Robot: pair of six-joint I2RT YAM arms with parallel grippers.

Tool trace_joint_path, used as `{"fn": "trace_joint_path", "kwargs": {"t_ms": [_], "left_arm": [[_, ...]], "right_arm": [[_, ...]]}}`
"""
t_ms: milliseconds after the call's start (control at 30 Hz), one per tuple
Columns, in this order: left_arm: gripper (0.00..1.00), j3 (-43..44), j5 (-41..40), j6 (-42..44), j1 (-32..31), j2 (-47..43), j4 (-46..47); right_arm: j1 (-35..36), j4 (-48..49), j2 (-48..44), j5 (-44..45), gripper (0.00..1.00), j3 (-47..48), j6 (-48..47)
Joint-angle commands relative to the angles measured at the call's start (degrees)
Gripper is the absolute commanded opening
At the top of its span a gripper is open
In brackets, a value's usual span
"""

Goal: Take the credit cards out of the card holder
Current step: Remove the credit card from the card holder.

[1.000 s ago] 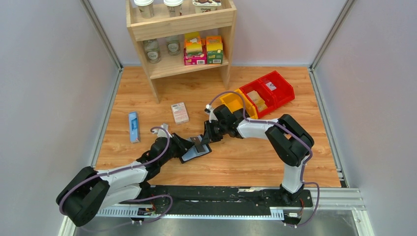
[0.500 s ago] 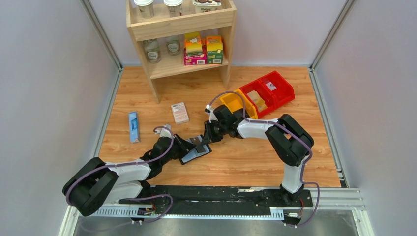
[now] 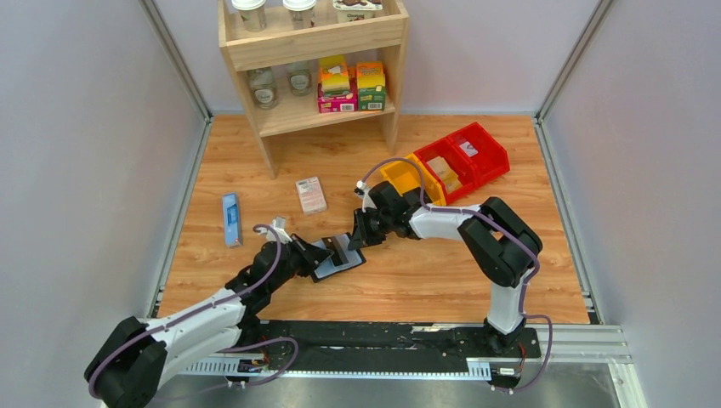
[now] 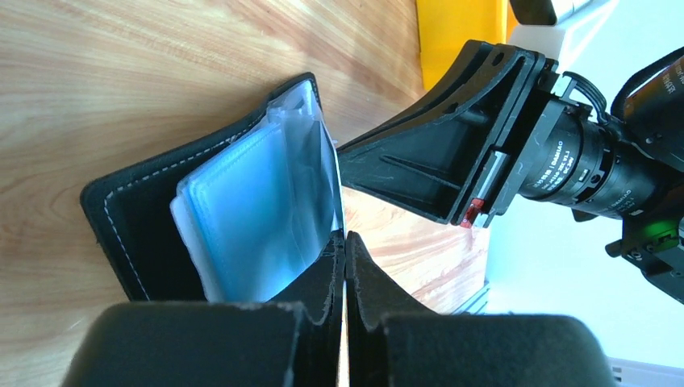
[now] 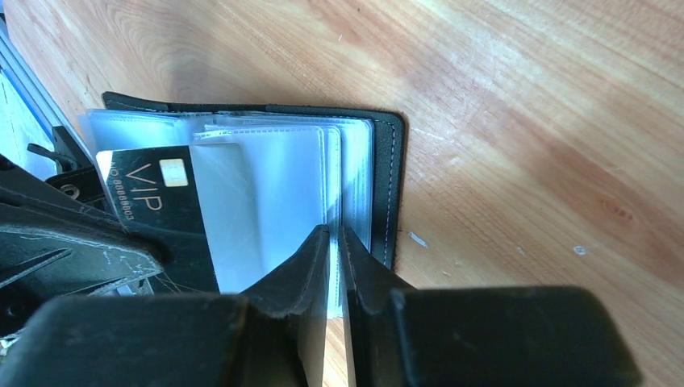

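The black card holder [image 3: 338, 264] lies open on the wooden table, its clear blue-grey pockets fanned out [image 4: 242, 210]. My right gripper [image 5: 335, 235] is shut on the edge of its clear pocket sheets, next to the stitched black cover [image 5: 389, 185]; it reaches in from the right [image 3: 355, 241]. A black credit card [image 5: 149, 197] marked VIP sticks partly out of a pocket on the left. My left gripper [image 4: 345, 242] is shut on that card's end and comes in from the left [image 3: 310, 252]. Other cards are hidden.
A pink-and-white box [image 3: 311, 195] and a narrow blue box [image 3: 230, 218] lie behind and left of the holder. A wooden shelf [image 3: 255, 93] with jars and cartons stands at the back. Yellow and red bins [image 3: 446, 166] sit at the right.
My left arm has drawn back to the left and straightened, its gripper still at the holder's left edge. The right arm and the holder have hardly moved.
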Motion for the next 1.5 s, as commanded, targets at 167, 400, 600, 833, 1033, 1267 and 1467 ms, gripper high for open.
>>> {"fn": "trace_joint_path", "kwargs": {"t_ms": [167, 400, 600, 833, 1033, 1267, 1467], "left_arm": [[0.0, -0.33, -2.65, 1.83, -0.15, -12.54, -14.4], [0.0, -0.51, -6.61, 2.45, -0.15, -28.62, -26.64], [0.0, -0.6, -9.16, 1.22, -0.15, -39.09, -30.08], [0.0, -4.28, -9.43, -5.8, -0.15, -40.51, -15.94], [0.0, -4.03, -9.51, -8.1, -0.76, -31.22, 1.64], [0.0, -0.25, -9.25, -7.05, -2.52, -21.18, 12.37], [0.0, 0.11, -10.66, -6.87, -4.1, -17.75, 17.47]], "right_arm": [[0.83, -2.7, 1.09, 2.56, 0.16, 0.61, -0.38], [0.83, -3.58, -2.77, 3.0, 0.24, 1.75, -0.12], [0.92, -1.57, -9.97, 5.36, 0.37, 0.18, 2.69], [1.97, 17.83, -25.18, 8.18, 0.61, -11.85, 13.84], [6.27, 33.23, -30.11, 12.66, 0.68, -20.65, 22.64], [8.66, 42.47, -30.55, 15.92, 0.69, -22.69, 26.07], [8.57, 41.51, -29.85, 18.03, 0.68, -21.37, 27.39]]}}
